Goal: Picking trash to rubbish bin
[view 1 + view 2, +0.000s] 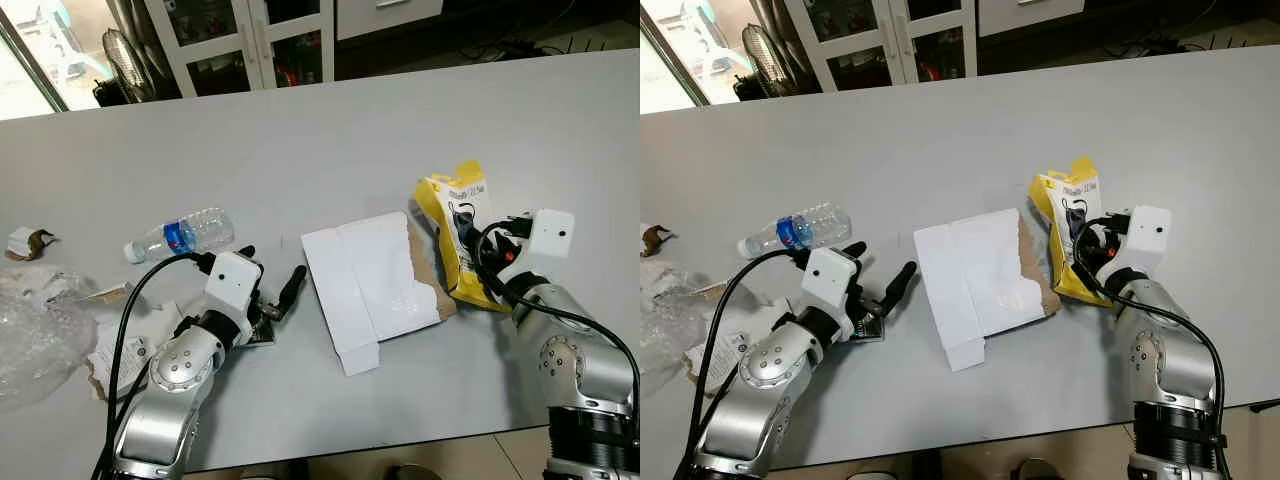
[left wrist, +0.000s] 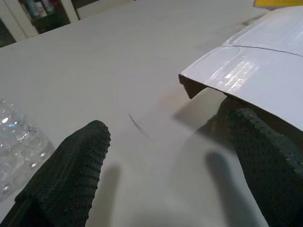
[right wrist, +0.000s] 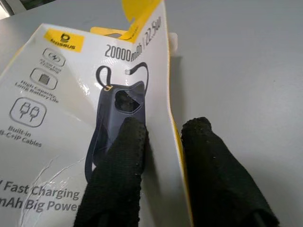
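A yellow and white power bank package (image 1: 452, 212) lies tilted at the right of the grey table (image 1: 400, 130). My right gripper (image 1: 482, 248) is shut on its near edge, with one finger (image 3: 120, 165) on the printed face (image 3: 57, 94) and the other behind the edge. A flattened white cardboard box (image 1: 370, 285) lies in the middle. My left gripper (image 1: 270, 275) rests open on the table just left of the box, nothing between its fingers (image 2: 71, 175). The box lies just to the right of one finger. A clear plastic bottle (image 1: 185, 237) with a blue label lies beyond the left gripper.
Crumpled clear plastic (image 1: 35, 330) and torn paper scraps (image 1: 125, 350) lie at the table's left, with a small cardboard bit (image 1: 25, 242) further back. A white glass-door cabinet (image 1: 250, 40) and a fan (image 1: 125, 60) stand beyond the table. The far half of the tabletop is bare.
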`<state>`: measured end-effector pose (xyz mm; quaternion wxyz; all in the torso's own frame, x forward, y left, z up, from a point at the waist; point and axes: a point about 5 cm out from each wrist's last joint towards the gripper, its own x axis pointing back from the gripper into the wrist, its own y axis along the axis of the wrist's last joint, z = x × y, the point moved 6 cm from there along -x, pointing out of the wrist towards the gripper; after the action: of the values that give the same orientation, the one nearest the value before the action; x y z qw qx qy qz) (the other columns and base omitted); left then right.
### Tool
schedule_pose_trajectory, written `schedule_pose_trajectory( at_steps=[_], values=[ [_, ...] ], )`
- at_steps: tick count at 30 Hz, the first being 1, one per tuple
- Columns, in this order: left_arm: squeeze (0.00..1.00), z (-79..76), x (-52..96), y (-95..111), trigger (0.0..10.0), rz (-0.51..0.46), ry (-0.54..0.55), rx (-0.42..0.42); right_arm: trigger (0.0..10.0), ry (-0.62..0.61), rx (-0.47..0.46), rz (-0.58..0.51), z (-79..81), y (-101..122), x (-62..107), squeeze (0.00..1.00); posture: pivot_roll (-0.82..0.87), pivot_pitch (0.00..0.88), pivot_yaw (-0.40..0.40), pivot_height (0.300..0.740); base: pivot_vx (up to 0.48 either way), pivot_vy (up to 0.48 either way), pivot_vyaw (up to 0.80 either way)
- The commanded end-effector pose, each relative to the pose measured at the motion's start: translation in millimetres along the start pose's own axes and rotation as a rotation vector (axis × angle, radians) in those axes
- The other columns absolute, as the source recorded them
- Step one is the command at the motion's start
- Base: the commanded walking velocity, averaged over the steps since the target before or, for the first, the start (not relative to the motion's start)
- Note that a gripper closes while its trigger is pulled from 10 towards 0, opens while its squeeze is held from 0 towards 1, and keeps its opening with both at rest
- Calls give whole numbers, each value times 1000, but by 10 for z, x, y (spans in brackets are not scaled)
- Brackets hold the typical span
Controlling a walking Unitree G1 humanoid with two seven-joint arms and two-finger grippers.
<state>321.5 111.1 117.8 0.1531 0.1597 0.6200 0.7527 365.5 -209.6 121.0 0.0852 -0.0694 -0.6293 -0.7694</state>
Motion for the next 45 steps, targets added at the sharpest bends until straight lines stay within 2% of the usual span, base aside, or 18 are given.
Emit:
schedule_pose_trajectory(
  at_steps=[1,5,9,16,22,28,34,41,45],
  values=[
    [0,9,34,-6,10000,5,-9,9,0,-24,-37,229,-57,-637,62,0,-9,184,105,740,0,0,0],
    [0,-38,58,-12,10000,7,-49,22,0,-18,-33,233,-44,-650,68,0,-7,184,107,740,0,0,0],
    [0,-143,128,13,10000,0,-149,33,0,-18,-20,236,-57,-663,73,0,-7,184,105,740,0,0,0],
    [0,-20,139,22,10000,4,-154,22,0,-15,-14,237,-50,-668,75,0,-8,184,105,740,0,0,0],
    [0,-37,163,109,10000,-11,-227,46,0,-17,-10,239,-64,-678,83,0,-10,185,103,740,0,0,0],
    [0,14,144,146,10000,-16,-238,25,0,-16,-10,241,-44,-693,87,0,-13,184,106,740,0,0,0],
    [0,-15,145,159,10000,-19,-249,31,0,-25,-11,239,-65,-697,92,0,-13,184,106,740,0,0,0],
    [0,-25,151,177,10000,-19,-273,31,0,-49,-16,148,-120,-457,44,0,-13,184,105,740,0,0,0],
    [0,-83,170,211,10000,-20,-331,35,0,-47,-8,127,-136,-368,31,0,-13,184,105,740,0,0,0]
  ],
)
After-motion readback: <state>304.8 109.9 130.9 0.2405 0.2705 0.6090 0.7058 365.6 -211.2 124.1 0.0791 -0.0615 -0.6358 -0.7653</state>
